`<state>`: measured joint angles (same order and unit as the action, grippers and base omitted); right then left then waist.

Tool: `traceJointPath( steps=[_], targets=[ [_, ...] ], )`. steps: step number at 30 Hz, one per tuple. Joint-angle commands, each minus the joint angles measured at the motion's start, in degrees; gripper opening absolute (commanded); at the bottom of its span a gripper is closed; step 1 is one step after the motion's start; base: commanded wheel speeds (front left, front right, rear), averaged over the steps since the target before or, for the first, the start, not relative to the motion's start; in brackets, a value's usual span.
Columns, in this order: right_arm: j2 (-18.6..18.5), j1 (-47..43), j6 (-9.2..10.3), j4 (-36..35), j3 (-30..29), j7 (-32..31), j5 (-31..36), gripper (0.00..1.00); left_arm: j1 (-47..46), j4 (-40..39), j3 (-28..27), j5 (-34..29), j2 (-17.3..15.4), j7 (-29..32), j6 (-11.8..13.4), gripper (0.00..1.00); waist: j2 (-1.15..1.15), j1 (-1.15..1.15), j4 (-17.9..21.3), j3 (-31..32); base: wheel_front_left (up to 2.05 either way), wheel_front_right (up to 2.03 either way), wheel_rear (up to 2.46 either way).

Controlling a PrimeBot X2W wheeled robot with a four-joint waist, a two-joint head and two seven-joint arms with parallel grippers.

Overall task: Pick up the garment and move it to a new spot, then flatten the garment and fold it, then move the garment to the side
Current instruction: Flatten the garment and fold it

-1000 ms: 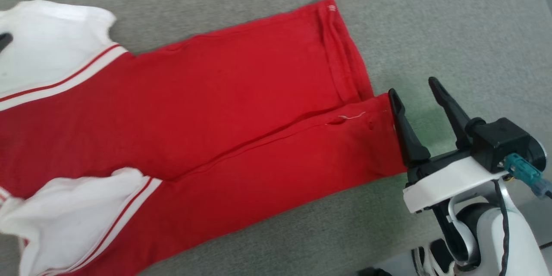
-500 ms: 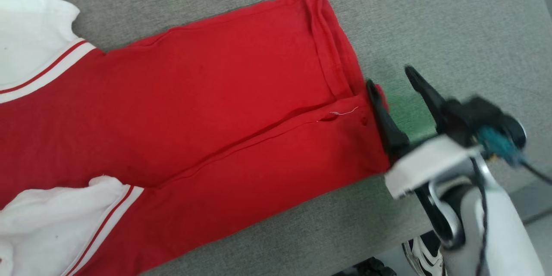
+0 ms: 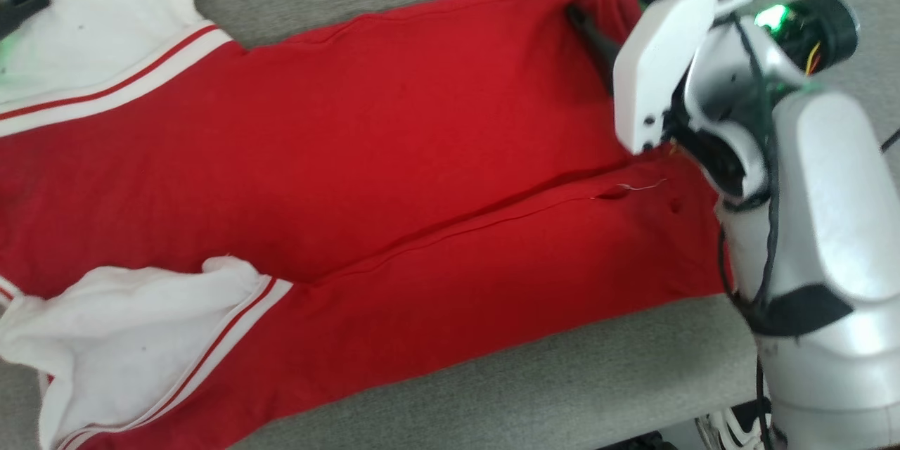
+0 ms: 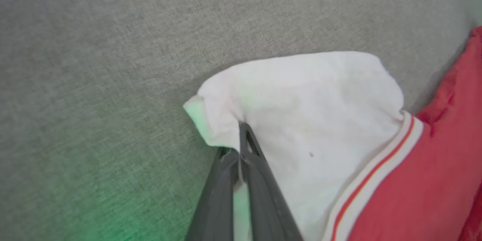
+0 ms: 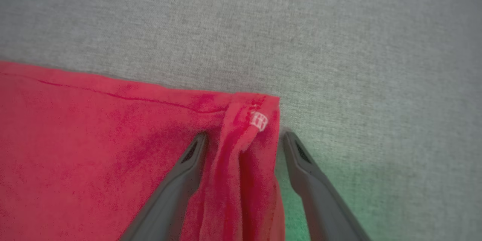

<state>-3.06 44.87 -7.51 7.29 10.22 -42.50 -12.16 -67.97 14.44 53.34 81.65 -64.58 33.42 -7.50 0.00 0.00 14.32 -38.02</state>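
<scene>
Near edge, lower left of the head view: the near sleeve (image 3: pixel 126 337) lies folded in on the red jersey (image 3: pixel 394 155). The near side panel is turned over too, so the fold line (image 3: pixel 450 228) runs diagonally along the body. The jersey lies flat on the grey counter (image 3: pixel 492 394), collar end off the left edge of the frame, hem at the right.

Changes in the last second:
- The right gripper (image 3: pixel 615 7) was beside the middle of the hem. It now sits at the far hem corner (image 5: pixel 256 120), upper right of the head view, with the right forearm (image 3: pixel 830 225) crossing the hem. The whole picture has shifted, so I'm judging this against the cloth, not the frame.
- In the right wrist view its fingers (image 5: pixel 180 180) are spread, one on the red cloth and one on the counter just outside. They straddle the corner with the white tag (image 5: pixel 259 121). Nothing gripped yet.
- The left gripper (image 4: pixel 241 147) has gone from released to clenched, pinching the edge of the far sleeve (image 4: pixel 308 98), upper left of the head view.

My read: one far corner is secured and the other is lined up, probably a setup for bringing the far side over. The right gripper has to close first, or the cloth will skew if only the left pulls.
</scene>
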Motion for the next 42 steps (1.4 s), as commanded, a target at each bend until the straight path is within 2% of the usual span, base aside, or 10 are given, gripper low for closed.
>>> traceJointPath(
  steps=[1,3,4,5,6,7,21,32,37,42],
  targets=[
    [-0.2,1.2,0.05,1.8,0.2,-2.3,-0.6,1.0,2.0,0.0,2.9,0.1,1.3,0.7,0.0,0.0,0.0,0.0,-1.3,-0.5,0.0,0.0,0.0],
    [-0.2,2.6,0.04,3.4,0.3,-5.1,-1.1,1.0,1.8,-0.2,3.5,0.3,1.6,-0.1,0.0,0.0,0.0,0.0,-2.0,-0.6,0.0,0.0,0.0],
    [-0.3,3.0,0.04,4.1,0.5,-6.5,-1.3,0.67,1.8,-0.4,4.0,0.4,1.9,-0.5,0.0,0.0,0.0,0.0,-2.4,-0.5,0.0,0.0,0.0],
    [-0.4,3.1,0.04,4.6,0.4,-7.5,-1.4,0.41,1.9,-0.4,4.4,0.5,2.2,-0.9,0.0,0.0,0.0,0.0,-2.8,-0.2,0.0,0.0,0.0],
    [-0.7,3.3,0.04,4.7,0.4,-8.2,-1.4,0.28,1.9,-0.5,4.7,0.6,2.6,-1.6,0.0,0.0,0.0,0.0,-3.2,0.0,0.0,0.0,0.0],
    [-0.9,3.4,0.04,4.6,0.2,-8.6,-1.5,0.0,1.8,-0.5,4.8,0.7,2.9,-2.3,0.0,0.0,0.0,0.0,-3.5,0.2,0.0,0.0,0.0],
    [-7.7,-3.4,0.05,-3.1,-1.2,-5.6,-3.4,0.0,3.9,-8.2,5.5,4.9,7.1,-17.2,0.0,0.0,0.0,0.0,-9.7,10.9,0.0,0.0,0.0],
    [-14.7,-22.3,0.05,-15.5,-5.1,-7.5,-7.8,0.0,20.6,-24.0,9.9,5.5,0.0,-36.6,0.1,0.0,0.0,0.0,-14.5,20.0,0.0,0.0,0.0],
    [-14.5,-29.9,0.05,-19.7,-8.5,-7.4,-8.6,0.0,29.2,-27.2,12.3,6.1,-2.4,-45.6,0.1,0.0,0.0,0.0,-15.2,21.2,0.0,0.0,0.0],
    [-12.9,-35.9,0.05,-21.3,-11.5,-6.2,-9.3,0.0,36.7,-27.0,13.5,5.9,-0.9,-48.3,0.1,0.0,0.0,0.0,-15.6,21.2,0.0,0.0,0.0]
  ],
)
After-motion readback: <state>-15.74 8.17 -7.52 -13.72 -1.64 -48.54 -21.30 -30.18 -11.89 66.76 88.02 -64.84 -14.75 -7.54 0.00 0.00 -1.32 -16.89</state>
